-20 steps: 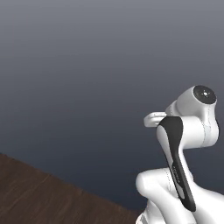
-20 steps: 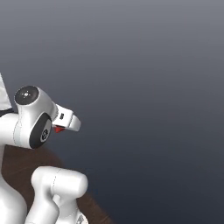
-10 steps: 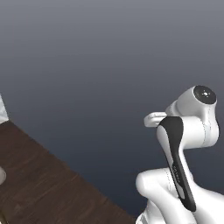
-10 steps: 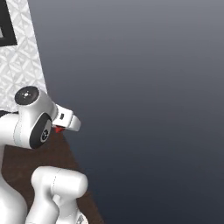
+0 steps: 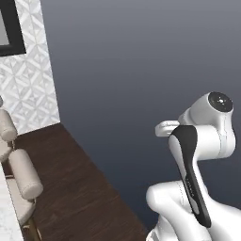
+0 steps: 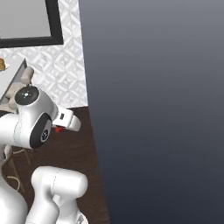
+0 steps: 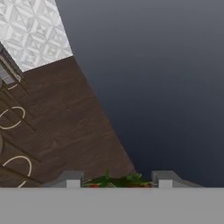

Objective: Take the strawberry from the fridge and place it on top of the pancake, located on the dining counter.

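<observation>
My gripper (image 6: 61, 127) is held close to the arm at chest height, shut on the strawberry (image 6: 58, 129), a small red berry. In the hand view the strawberry (image 7: 114, 181) sits between the two fingertips (image 7: 72, 179), its green leaves showing, above the dark wood floor. The pancake (image 6: 1, 64) is a small golden-brown patch at the far left edge, on the white dining counter (image 6: 11, 73). A corner of that marble top (image 5: 4, 212) also shows low on the left in the left base view. The fridge is out of view.
Only empty dark grey background lies ahead and to the right. Beige stools (image 5: 23, 176) line the counter on the left. A patterned white wall (image 6: 65, 65) with a black-framed panel (image 6: 26, 22) lies beyond, over a dark wood floor (image 5: 75, 188).
The whole picture has shifted as the base moves: the patterned wall, stools and counter have come in from the left. The arm's pose and its grip on the strawberry are unchanged.
</observation>
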Motion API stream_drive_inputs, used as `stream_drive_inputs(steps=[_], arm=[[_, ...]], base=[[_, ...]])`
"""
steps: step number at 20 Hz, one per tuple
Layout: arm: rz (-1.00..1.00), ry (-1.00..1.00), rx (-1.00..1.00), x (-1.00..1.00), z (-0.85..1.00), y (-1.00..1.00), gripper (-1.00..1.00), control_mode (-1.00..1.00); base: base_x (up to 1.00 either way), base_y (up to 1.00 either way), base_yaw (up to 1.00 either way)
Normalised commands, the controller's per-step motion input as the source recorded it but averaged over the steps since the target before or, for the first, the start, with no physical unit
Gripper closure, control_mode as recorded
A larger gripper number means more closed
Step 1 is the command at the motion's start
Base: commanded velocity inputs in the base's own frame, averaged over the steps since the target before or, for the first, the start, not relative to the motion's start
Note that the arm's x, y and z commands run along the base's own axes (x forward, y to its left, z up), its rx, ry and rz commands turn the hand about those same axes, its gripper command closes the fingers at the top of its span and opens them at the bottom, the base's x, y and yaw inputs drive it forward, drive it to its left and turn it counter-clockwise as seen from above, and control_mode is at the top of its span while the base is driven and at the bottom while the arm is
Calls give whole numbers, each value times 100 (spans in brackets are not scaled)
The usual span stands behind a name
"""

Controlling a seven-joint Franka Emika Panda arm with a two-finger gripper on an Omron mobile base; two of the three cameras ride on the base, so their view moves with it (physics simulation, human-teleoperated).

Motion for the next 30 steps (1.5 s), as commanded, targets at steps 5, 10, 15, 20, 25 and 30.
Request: stream_drive_inputs(steps=[5, 10, 15, 20, 25, 30], arm=[[0, 0, 0, 0, 0, 0, 100, 100], [0, 0, 0, 0, 0, 0, 100, 100], [0, 0, 0, 0, 0, 0, 100, 100], [0, 0, 0, 0, 0, 0, 100, 100], [0, 0, 0, 0, 0, 0, 100, 100], [0, 0, 0, 0, 0, 0, 100, 100]], base=[[91, -4, 42], [100, -26, 32], [100, -31, 30], [100, -41, 24], [100, -26, 25], [100, -12, 27]])
